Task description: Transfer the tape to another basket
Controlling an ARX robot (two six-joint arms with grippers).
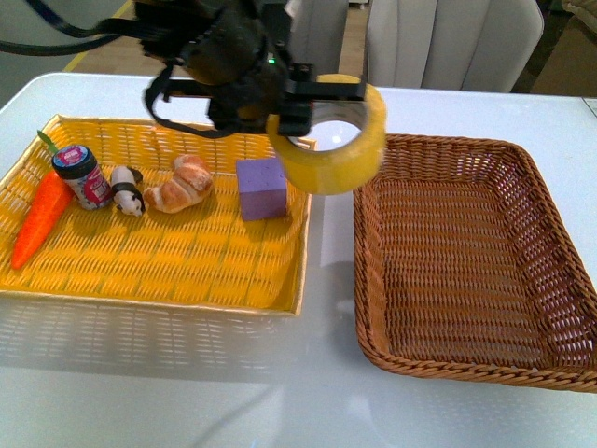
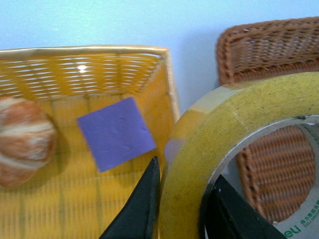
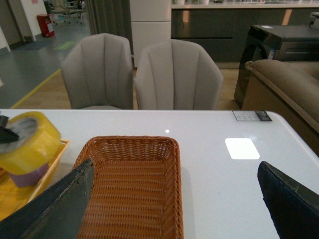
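The tape (image 1: 340, 170), a wide yellowish roll, hangs in the air over the gap between the yellow tray and the brown wicker basket (image 1: 466, 271). My left gripper (image 1: 312, 98) is shut on its rim, one finger inside the core and one outside. In the left wrist view the tape (image 2: 199, 144) fills the near side, pinched by my left gripper (image 2: 182, 174), with the basket (image 2: 259, 50) showing behind and through the roll. My right gripper (image 3: 174, 169) stands open short of the near end of the empty basket (image 3: 129, 199), and the tape (image 3: 27, 144) is off to one side of it.
The yellow woven tray (image 1: 187, 266) holds a toy carrot (image 1: 42, 219), a small jar (image 1: 82, 175), a panda figure (image 1: 128, 191), a croissant (image 1: 182, 185) and a purple block (image 1: 263, 187). Grey chairs (image 1: 448, 37) stand beyond the table's far edge.
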